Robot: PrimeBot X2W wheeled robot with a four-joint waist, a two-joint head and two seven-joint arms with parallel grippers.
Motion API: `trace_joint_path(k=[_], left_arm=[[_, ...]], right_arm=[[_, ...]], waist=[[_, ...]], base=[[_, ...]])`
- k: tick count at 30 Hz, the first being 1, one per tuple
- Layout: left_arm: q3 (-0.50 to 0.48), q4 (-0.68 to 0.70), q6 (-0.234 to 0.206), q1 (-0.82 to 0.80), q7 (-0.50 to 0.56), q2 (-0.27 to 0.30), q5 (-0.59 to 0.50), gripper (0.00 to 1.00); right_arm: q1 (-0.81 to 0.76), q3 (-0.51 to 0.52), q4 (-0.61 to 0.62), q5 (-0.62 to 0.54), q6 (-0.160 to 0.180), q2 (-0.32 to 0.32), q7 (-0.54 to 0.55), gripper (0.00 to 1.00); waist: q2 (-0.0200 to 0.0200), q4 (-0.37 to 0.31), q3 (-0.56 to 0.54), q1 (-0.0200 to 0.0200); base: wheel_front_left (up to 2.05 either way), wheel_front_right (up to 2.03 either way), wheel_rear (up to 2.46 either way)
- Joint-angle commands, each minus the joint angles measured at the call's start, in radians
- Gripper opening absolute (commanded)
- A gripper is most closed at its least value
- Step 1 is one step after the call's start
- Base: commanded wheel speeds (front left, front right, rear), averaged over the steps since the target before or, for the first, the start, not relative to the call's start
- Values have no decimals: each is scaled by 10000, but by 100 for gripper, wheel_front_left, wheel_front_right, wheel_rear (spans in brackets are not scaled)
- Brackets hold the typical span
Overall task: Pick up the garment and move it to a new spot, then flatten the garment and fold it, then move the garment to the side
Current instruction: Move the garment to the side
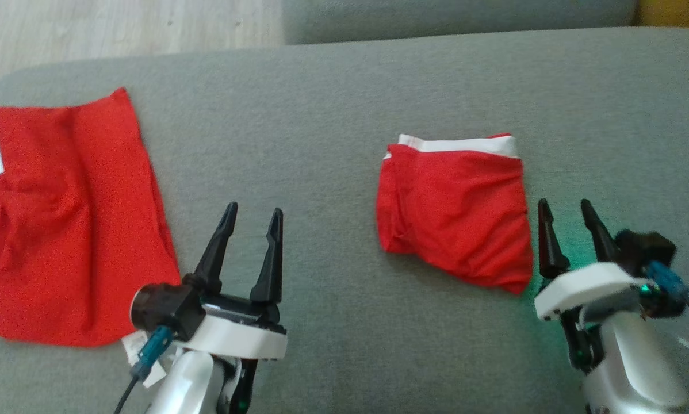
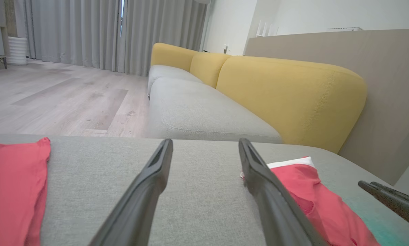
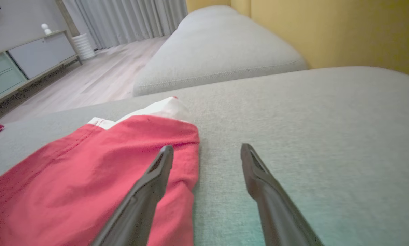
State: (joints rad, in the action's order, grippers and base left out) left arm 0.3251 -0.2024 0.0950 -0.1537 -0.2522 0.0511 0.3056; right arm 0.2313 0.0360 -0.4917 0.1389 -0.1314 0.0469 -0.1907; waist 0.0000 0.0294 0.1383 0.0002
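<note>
Head view shows the folded red garment (image 1: 454,213) lying on the grey sofa cushion (image 1: 333,103), white waistband at its far edge. The right claw (image 1: 564,202) sits just beside the garment's right side, fingers spread wide and holding nothing. The left claw (image 1: 253,210) is likewise wide open and empty, hovering between that piece and a second red garment (image 1: 68,218) spread flat at the cushion's left end. If the fold is yet to be shifted aside, the main risk is a pinch that catches only the top layer, so the stack peels open as it lifts. The near corner looks loose and rumpled, and dragging it over the fabric cushion could undo the fold or bunch it up.
</note>
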Motion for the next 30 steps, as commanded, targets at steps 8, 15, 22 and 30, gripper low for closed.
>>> trace_joint_path(k=[8,15,22,30], left_arm=[[-26,326,-137,-696,-95,-9,-78,100],[71,438,-218,-783,-95,-9,16,100],[-102,429,-373,-764,-95,-9,-67,100],[-312,339,-690,-682,-95,-9,-241,100]], right_arm=[[1981,-670,-2628,954,7,34,939,100],[3031,-1582,-4657,1023,7,34,1021,0],[3607,-1519,-5112,-636,7,34,-177,0],[3691,-1089,-4866,-2148,7,633,-397,0]], waist=[[0,761,504,-2],[0,1011,598,-2],[0,676,410,-2],[0,162,35,-2]], base=[[0,0,0],[0,0,0],[0,0,0],[0,0,0]])
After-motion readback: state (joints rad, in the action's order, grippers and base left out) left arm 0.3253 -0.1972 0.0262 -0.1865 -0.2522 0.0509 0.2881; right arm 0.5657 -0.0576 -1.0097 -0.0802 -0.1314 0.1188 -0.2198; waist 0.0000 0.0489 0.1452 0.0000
